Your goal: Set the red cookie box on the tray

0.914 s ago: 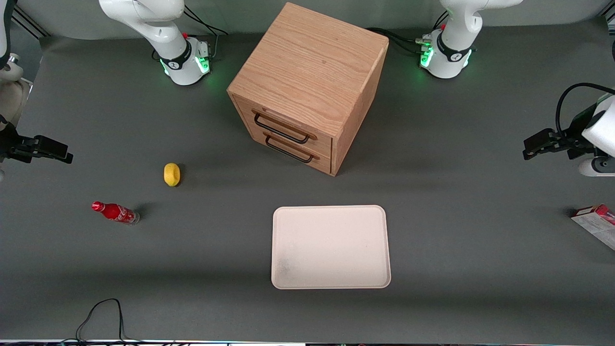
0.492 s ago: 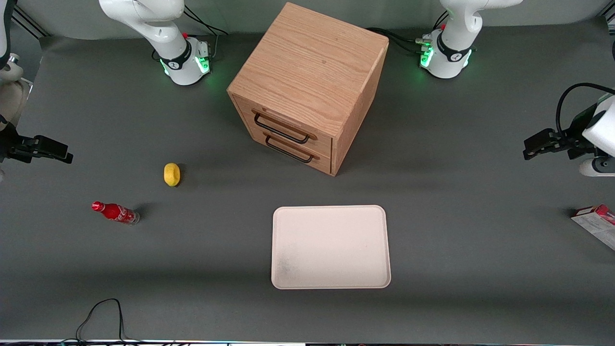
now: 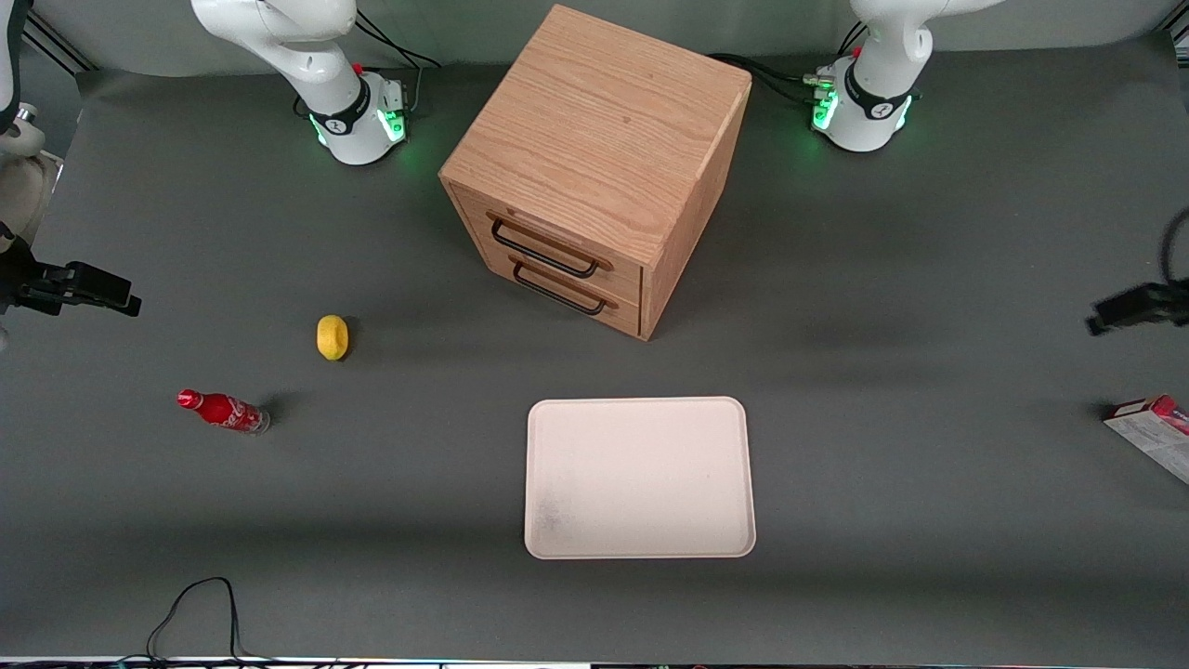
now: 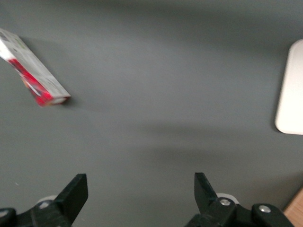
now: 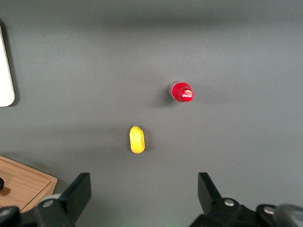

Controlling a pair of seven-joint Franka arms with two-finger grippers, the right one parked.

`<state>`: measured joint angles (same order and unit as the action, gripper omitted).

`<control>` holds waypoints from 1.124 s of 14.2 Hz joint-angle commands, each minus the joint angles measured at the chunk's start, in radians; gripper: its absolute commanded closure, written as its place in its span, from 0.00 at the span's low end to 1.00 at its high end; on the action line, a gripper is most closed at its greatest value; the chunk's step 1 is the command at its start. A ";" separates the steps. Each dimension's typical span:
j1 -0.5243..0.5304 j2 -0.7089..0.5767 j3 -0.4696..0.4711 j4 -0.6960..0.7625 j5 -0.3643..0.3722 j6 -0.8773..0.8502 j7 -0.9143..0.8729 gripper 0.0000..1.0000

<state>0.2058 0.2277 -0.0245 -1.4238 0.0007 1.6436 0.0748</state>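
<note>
Above bare table, gripper [image 4: 137, 189] fingers [image 4: 75, 190] wide apart, empty.

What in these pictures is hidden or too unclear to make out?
- Cookie box: the front view's edge cuts it off; its print is unreadable, and blurred in the left wrist view.
- Gripper: open above bare table; in the front view only a blurred dark shape at the edge.
- Tray: the left wrist view shows only one end.
- Cabinet: drawers shut, contents hidden.
</note>
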 commanded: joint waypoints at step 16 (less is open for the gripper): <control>0.408 0.452 0.001 0.428 -0.013 0.079 0.064 0.00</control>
<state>0.6191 0.6538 -0.0241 -1.0104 -0.0011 1.7090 0.2596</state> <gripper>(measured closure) 0.000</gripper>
